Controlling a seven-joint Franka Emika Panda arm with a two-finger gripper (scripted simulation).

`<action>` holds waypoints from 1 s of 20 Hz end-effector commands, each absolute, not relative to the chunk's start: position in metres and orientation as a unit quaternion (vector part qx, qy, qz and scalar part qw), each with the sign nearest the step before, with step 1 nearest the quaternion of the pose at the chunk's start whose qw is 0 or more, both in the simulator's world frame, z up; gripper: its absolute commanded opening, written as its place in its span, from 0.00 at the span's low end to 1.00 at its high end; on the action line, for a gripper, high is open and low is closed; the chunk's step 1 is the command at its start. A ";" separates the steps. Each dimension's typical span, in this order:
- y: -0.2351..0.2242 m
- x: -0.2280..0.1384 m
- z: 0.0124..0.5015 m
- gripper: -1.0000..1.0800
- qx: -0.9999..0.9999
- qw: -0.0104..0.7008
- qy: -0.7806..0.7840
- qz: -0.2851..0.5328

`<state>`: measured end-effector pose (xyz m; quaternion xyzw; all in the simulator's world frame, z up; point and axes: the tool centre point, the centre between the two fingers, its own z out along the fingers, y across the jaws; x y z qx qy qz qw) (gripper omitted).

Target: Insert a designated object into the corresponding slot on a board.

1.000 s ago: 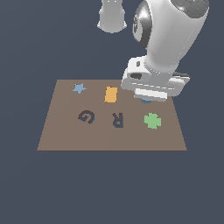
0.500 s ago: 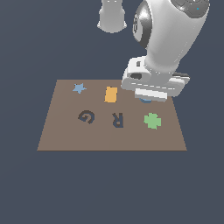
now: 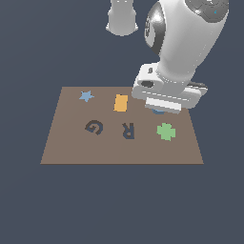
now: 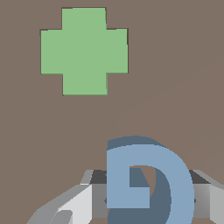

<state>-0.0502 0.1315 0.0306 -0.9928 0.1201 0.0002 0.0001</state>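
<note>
Exterior view: arm low over the brown board, wrist hiding all but a sliver of the blue G block, which sits at the far edge beyond the green cross; G slot lies well apart toward this view's left, beside the R recess. Wrist view: G block sits between the grey fingers of the gripper, green cross nearby; whether the jaws grip or only flank the block cannot be told.

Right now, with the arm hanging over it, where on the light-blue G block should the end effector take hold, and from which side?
Probably from straight above, closing across the G block's outer sides. It lies flat and raised on the board, so only its upright walls give purchase. The wrist view shows one straight flank and one curved; the straight flank should seat a finger best. The end effector already straddles it.
</note>
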 end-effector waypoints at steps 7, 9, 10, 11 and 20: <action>0.120 -0.024 0.032 0.00 -0.977 0.000 0.214 0.000; 0.115 -0.015 0.032 0.00 -0.969 0.000 0.246 0.000; 0.112 -0.010 0.033 0.00 -0.965 0.000 0.264 0.000; 0.109 -0.005 0.033 0.00 -0.959 0.000 0.282 0.000; 0.060 0.037 0.036 0.00 -0.878 0.001 0.479 0.000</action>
